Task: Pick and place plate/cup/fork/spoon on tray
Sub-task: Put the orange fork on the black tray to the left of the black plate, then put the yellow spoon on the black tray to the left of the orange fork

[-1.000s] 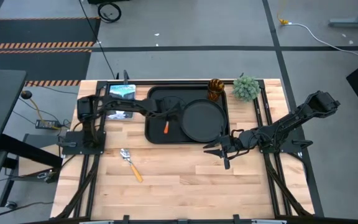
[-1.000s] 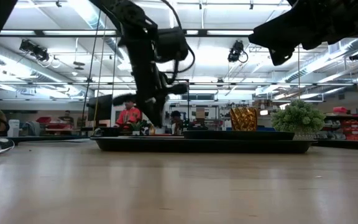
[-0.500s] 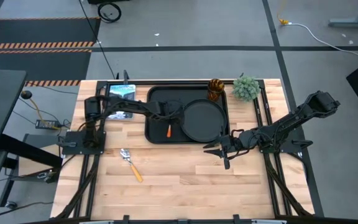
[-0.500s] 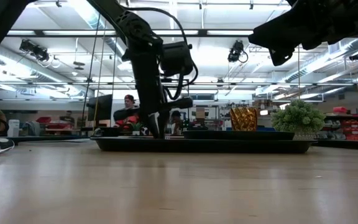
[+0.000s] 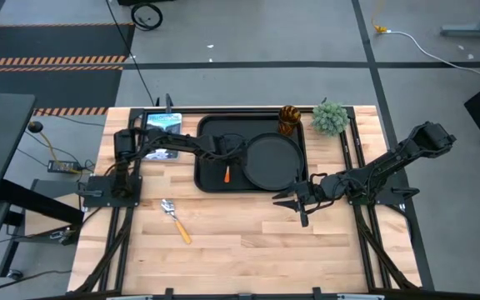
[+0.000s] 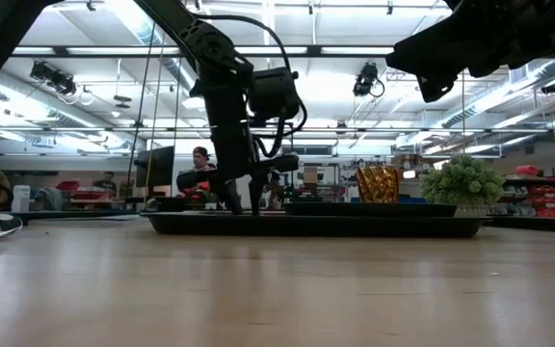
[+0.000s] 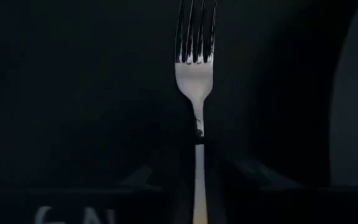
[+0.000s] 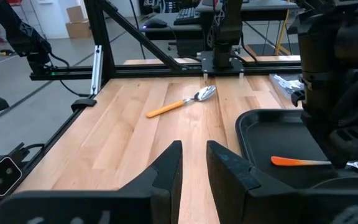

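Observation:
The black tray (image 5: 200, 171) lies at the table's far middle. The round black plate (image 5: 272, 160) rests in its right half, and the amber cup (image 5: 288, 117) stands at its far right corner. My left gripper (image 5: 230, 152) is down in the tray's left half, opening around the fork (image 7: 194, 74). The fork's orange handle (image 5: 226, 173) points toward the near edge. The spoon (image 5: 176, 220) lies on the bare table near the tray's near left corner. My right gripper (image 5: 294, 202) is open and empty by the tray's near right corner. My left gripper has the fork between its two fingers where the silver neck meets the handle (image 7: 197, 144). The fingers come from above, pointing down, and lie across the fork. The fork lies level on the tray floor, with its tines toward the far edge and its handle (image 8: 297, 162) sticking out on the near side.
A small green plant (image 5: 330, 118) stands just right of the cup. A blue-and-white card (image 5: 163, 123) lies at the tray's far left. Bare wood spreads over the table's near half. People show in the room behind the table in the low view.
My left gripper has gone down with the fork, from a little above the tray to the tray floor. It has barely shifted sideways. In the last half second it has stayed there.

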